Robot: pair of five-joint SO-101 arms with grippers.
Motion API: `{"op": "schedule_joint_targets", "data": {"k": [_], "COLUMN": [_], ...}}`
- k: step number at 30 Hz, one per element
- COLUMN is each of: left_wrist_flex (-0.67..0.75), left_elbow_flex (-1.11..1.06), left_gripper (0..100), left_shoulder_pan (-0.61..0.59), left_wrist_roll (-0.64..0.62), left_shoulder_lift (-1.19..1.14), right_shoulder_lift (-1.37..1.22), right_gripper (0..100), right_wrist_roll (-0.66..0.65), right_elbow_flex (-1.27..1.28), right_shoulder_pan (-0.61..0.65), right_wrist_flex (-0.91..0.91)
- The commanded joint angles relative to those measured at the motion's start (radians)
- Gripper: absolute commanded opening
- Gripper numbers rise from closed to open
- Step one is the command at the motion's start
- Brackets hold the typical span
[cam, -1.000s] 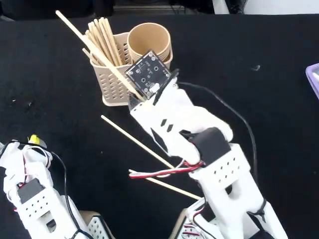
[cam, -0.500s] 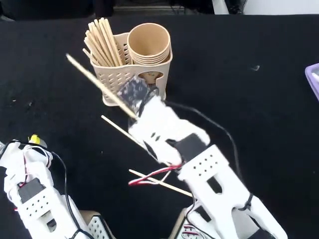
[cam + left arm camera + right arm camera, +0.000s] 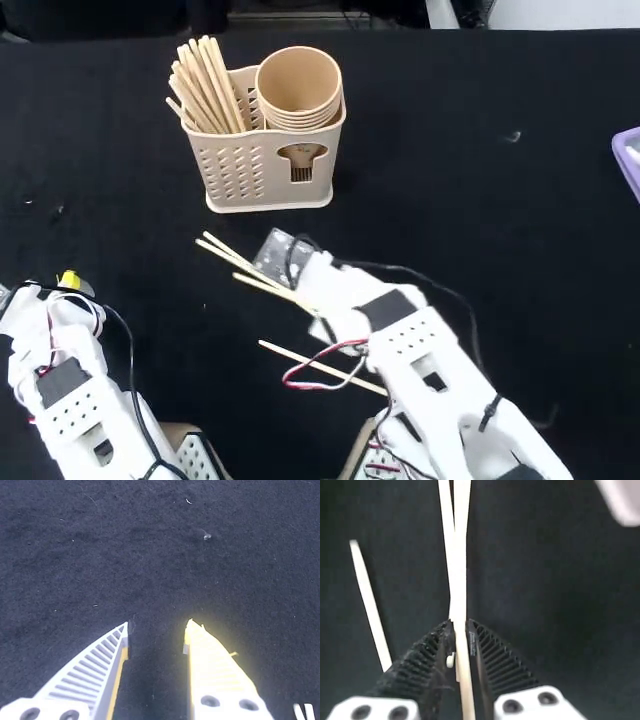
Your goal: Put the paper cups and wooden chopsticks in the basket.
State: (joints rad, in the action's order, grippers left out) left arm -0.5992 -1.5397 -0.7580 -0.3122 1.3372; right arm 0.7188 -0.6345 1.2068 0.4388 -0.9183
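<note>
Basket: pale beige perforated plastic basket (image 3: pixel 262 165) with two compartments, standing toward the far edge of the black cloth-covered table (image 3: pixel 520 250), left of its middle
Cups: stack of tan paper cups (image 3: pixel 298 85) upright in the basket's right compartment
Stored sticks: bundle of light wooden chopsticks (image 3: pixel 205 85) leaning in the left compartment
Right gripper (image 3: pixel 459 626): black ridged jaws narrowed onto two thin wooden chopsticks (image 3: pixel 462 550), low over the table between the basket and the front edge
Neighbour stick: loose chopstick (image 3: pixel 446 525) lying just beside the held ones, meeting them near the jaws
Fourth stick: another loose chopstick (image 3: pixel 285 352) flat on the cloth, nearer the front edge, apart from those three
Left gripper (image 3: pixel 157 625): jaws spread apart, holding nothing, above bare cloth at the front left corner
</note>
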Motion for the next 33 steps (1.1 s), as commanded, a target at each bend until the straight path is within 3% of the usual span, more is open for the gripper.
{"op": "schedule_joint_targets", "data": {"k": [1,6,12,15,21,25,27,33], "left_wrist_flex": [0.020,0.017,0.018,0.018,0.017,0.018,0.018,0.020], "left_elbow_flex": [0.053,0.053,0.053,0.053,0.053,0.053,0.053,0.053], "left_gripper": [19,19,19,19,19,19,19,19], "left_shoulder_pan": [0.013,0.013,0.013,0.013,0.013,0.013,0.013,0.013], "left_wrist_roll": [0.003,0.003,0.003,0.003,0.003,0.003,0.003,0.003], "left_shoulder_lift": [0.014,0.014,0.014,0.014,0.014,0.014,0.014,0.014], "right_shoulder_lift": [0.012,0.012,0.012,0.012,0.012,0.012,0.012,0.012], "right_gripper": [1.1,1.1,1.1,1.1,2.2,13.4,17.5,15.9], "right_wrist_roll": [-0.112,-0.130,-0.393,-0.420,-0.382,-0.278,-0.256,-0.124], "right_elbow_flex": [-0.002,-0.002,-0.004,0.018,0.111,0.101,0.090,0.041], "right_shoulder_pan": [-0.060,-0.149,-0.502,-0.569,-0.528,-0.482,-0.433,-0.245], "right_wrist_flex": [-0.089,-0.172,-0.166,-0.094,0.021,0.038,0.034,0.041]}}
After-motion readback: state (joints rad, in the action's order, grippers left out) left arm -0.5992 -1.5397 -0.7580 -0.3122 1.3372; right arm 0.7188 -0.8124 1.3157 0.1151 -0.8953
